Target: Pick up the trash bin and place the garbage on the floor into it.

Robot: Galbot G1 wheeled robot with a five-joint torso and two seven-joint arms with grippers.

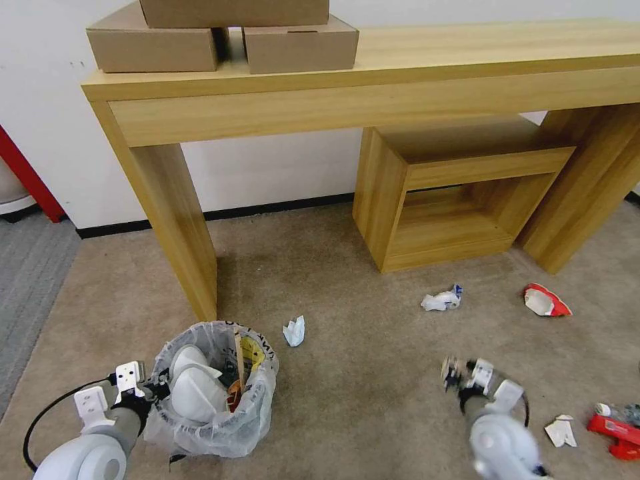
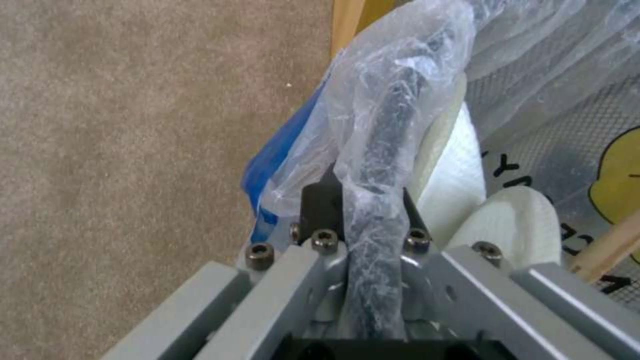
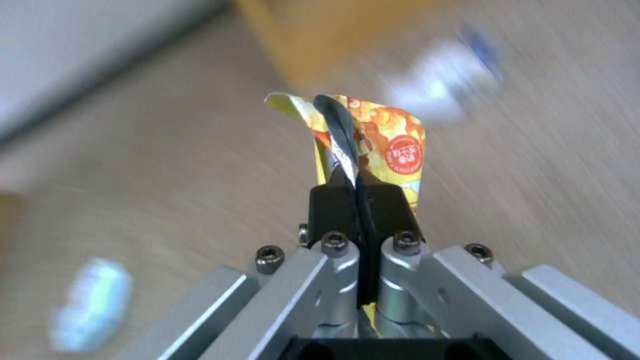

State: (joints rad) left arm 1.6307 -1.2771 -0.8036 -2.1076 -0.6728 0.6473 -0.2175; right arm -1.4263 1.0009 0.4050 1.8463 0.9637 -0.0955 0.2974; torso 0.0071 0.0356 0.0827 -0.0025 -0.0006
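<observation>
The trash bin [image 1: 220, 413], lined with a crinkly plastic bag, stands on the beige floor [image 1: 360, 373] at lower left. It holds white slippers [image 1: 193, 390] and a wooden stick [image 1: 239, 357]. My left gripper [image 1: 148, 390] is shut on its bagged rim [image 2: 393, 115], next to a slipper [image 2: 457, 175]. My right gripper [image 1: 457, 375] hovers above the carpet right of the bin, shut on a yellow-orange wrapper [image 3: 383, 145]. More garbage lies around: a crumpled paper [image 1: 294, 331], a crushed blue-white cup [image 1: 442, 299], a red-white cup [image 1: 545, 301], a paper scrap [image 1: 561, 431] and a red packet [image 1: 617, 430].
A wooden desk leg [image 1: 177, 227] stands just behind the bin. A low wooden shelf [image 1: 453, 193] sits under the desk, with cardboard boxes [image 1: 220, 33] on top of the desk. Grey ribbed carpet [image 1: 30, 280] borders the far left. Open carpet lies between the two grippers.
</observation>
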